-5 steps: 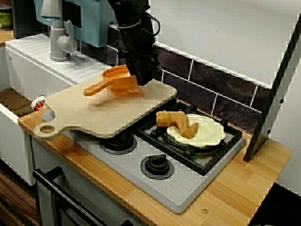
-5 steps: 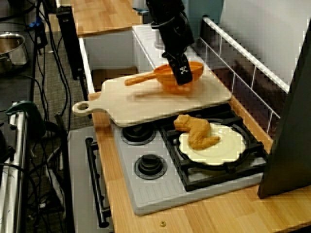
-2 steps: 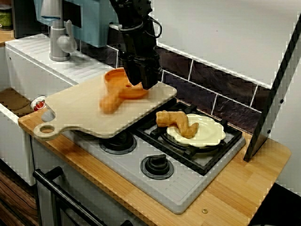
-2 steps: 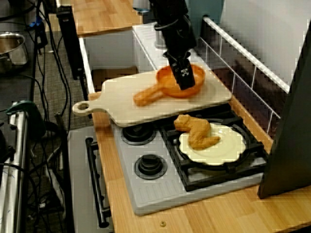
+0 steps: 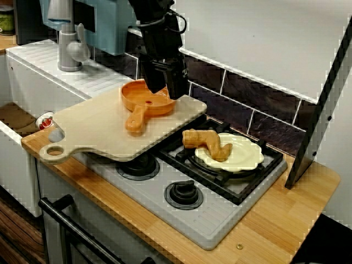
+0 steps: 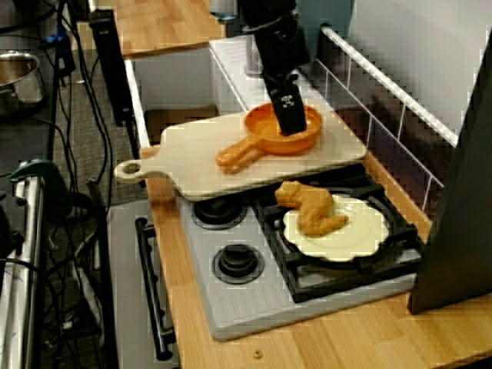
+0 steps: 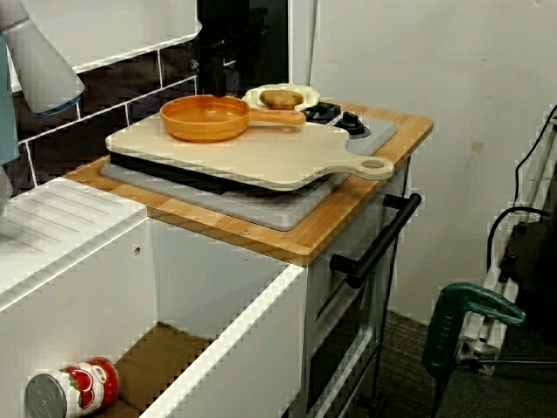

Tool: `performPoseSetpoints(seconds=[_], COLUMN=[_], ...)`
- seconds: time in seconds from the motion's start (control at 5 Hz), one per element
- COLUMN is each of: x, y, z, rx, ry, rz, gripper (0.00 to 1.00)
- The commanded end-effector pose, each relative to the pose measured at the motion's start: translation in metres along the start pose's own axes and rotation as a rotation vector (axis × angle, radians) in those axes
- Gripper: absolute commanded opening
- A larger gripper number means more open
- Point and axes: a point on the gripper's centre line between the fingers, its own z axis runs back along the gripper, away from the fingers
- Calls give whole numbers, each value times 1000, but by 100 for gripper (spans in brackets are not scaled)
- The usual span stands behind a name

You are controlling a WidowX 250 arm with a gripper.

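**Logging claw against pan, on the board**

Stove [image 5: 223, 217] sits in the wooden counter. A cutting board [image 5: 93, 126] lies across its left burners. Right rear burner carries a pale plate [image 5: 245, 159] with a brown pastry [image 5: 206, 142] on it, well apart from the work.

The orange pan [image 5: 144, 104] rests flat on the far right part of the board, bowl up. Its long axis runs from the bowl at the back toward the counter's front edge. In the view along the counter its handle angles down-left, toward the board's grip end. The view from the sink end confirms this, with the handle pointing at the stove's front.

Claw [image 5: 165, 91] comes straight down from above at the wall side of the bowl. So the pan's bulk and handle lie in front of it, toward me. In the view along the counter the claw [image 6: 290, 127] is at the bowl's wall-side rim.

Opening: the claw is opening to let go of the pan. The fingers show apart, with a gap between them, and the far rim is hidden behind them. They no longer pinch the rim.
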Motion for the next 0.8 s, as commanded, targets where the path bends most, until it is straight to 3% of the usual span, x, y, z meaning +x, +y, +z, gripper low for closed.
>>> performPoseSetpoints(seconds=[0.0, 0.6], x=[4, 2], y=[-10, -26], z=[26, 31], rx=[-52, -71], ry=[-40, -25], rz=[-125, -205], gripper=[100, 100])
